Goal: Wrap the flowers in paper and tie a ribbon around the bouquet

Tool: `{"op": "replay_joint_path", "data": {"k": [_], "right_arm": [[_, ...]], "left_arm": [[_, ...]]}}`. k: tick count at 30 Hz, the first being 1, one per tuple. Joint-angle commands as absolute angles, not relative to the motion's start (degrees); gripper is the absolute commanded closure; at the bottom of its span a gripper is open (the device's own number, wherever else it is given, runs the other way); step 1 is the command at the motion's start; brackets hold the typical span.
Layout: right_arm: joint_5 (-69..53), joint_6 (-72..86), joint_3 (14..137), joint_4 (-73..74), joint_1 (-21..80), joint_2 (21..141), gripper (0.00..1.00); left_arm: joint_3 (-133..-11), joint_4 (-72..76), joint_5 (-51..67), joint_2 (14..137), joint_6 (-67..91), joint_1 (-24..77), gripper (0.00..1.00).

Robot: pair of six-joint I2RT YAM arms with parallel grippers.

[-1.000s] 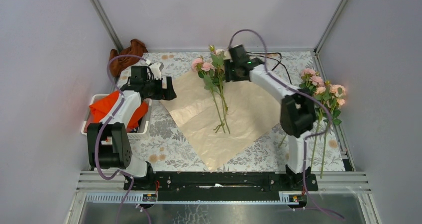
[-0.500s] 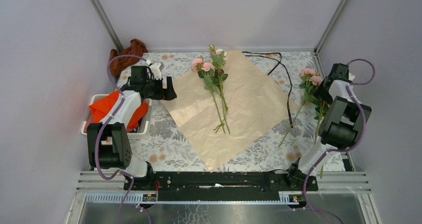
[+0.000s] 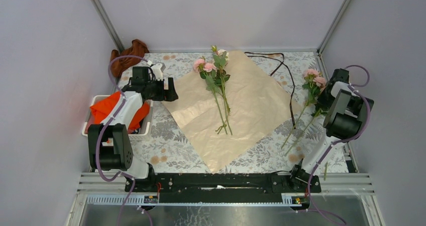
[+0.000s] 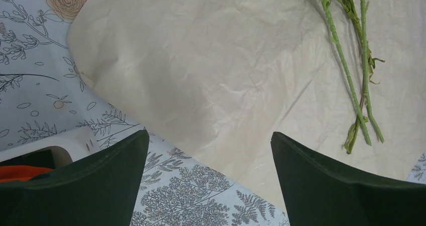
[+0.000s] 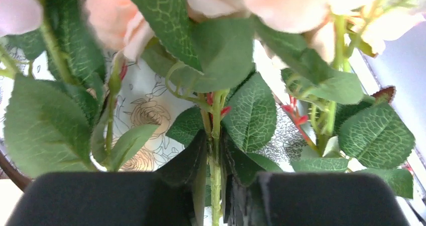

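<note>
one flower stem [image 5: 216, 168] pinched in right gripper [image 5: 216, 196] by table's [image 3: 171, 135] right edge; left gripper [image 4: 210, 135] gaping over peach paper [image 4: 211, 75].

Right hand [image 5: 216, 183] grips a green stem [image 5: 216, 135] — the flowers [image 5: 221, 50] crowd close above

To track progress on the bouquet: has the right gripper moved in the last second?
Yes. The right gripper went from above the paper rightward to the loose flowers by the right wall.
</note>
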State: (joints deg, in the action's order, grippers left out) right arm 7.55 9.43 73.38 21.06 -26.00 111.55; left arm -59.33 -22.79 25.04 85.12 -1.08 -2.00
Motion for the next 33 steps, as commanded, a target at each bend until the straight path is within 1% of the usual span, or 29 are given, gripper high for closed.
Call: {"op": "replay_joint_path", "data": {"k": [1, 4, 8, 12, 14, 15, 17, 19, 21, 23, 24, 25, 27, 28, 33], "right_arm": [[6.2, 5.4, 72.8, 21.7, -26.1, 108.0, 0.86], [10.2, 3.1, 75.5, 24.8, -25.4, 101.1, 0.92], [19.5, -1.7, 80.0, 27.0, -21.1, 89.6, 1.0], [29.7, -4.3, 86.6, 29.5, -15.4, 79.8, 1.0], [32.0, -4.6, 88.8, 29.1, -12.5, 75.1, 1.0], [31.0, -4.3, 89.2, 28.1, -11.0, 72.6, 1.0], [22.6, -3.3, 87.2, 23.5, -8.2, 66.9, 1.0], [5.6, 1.3, 81.6, 15.6, -7.5, 60.9, 1.0], [-10.5, 10.9, 74.9, 5.7, -7.4, 57.7, 1.0], [-23.3, 23.3, 69.0, -5.2, -5.9, 59.1, 1.0], [-26.1, 26.0, 67.7, -8.1, -2.6, 61.2, 1.0], [-25.4, 26.0, 67.2, -8.5, 2.0, 63.7, 1.0], [-18.3, 22.6, 68.9, -6.2, 12.4, 70.2, 1.0], [-16.1, 21.8, 70.6, -5.6, 16.0, 74.3, 1.0], [-9.0, 22.3, 83.1, -5.2, 25.6, 97.5, 1.0]], "left_arm": [[-60.4, -22.8, 24.3, 84.8, -1.1, -2.3, 0.01], [-60.3, -22.6, 24.5, 85.1, -1.1, -2.2, 0.01], [-60.3, -22.5, 24.8, 85.4, -1.0, -2.2, 0.01], [-60.2, -22.5, 24.7, 85.1, -1.2, -2.2, 0.01], [-60.2, -22.4, 24.7, 84.9, -1.2, -2.2, 0.01], [-60.2, -22.4, 24.7, 84.9, -1.2, -2.2, 0.01], [-60.1, -22.3, 24.9, 84.9, -1.2, -2.2, 0.01], [-60.1, -22.2, 25.0, 85.0, -1.1, -2.2, 0.01], [-60.0, -22.2, 25.0, 85.1, -1.1, -2.2, 0.01], [-60.0, -22.2, 24.9, 85.0, -1.1, -2.2, 0.01], [-59.9, -22.2, 24.8, 84.8, -1.1, -2.2, 0.01], [-59.9, -22.2, 24.8, 84.8, -1.1, -2.2, 0.01], [-59.8, -22.2, 24.7, 84.6, -1.1, -2.2, 0.01], [-59.8, -22.2, 24.7, 84.6, -1.1, -2.2, 0.01], [-59.7, -22.2, 24.7, 84.7, -1.4, -2.2, 0.01]]}}
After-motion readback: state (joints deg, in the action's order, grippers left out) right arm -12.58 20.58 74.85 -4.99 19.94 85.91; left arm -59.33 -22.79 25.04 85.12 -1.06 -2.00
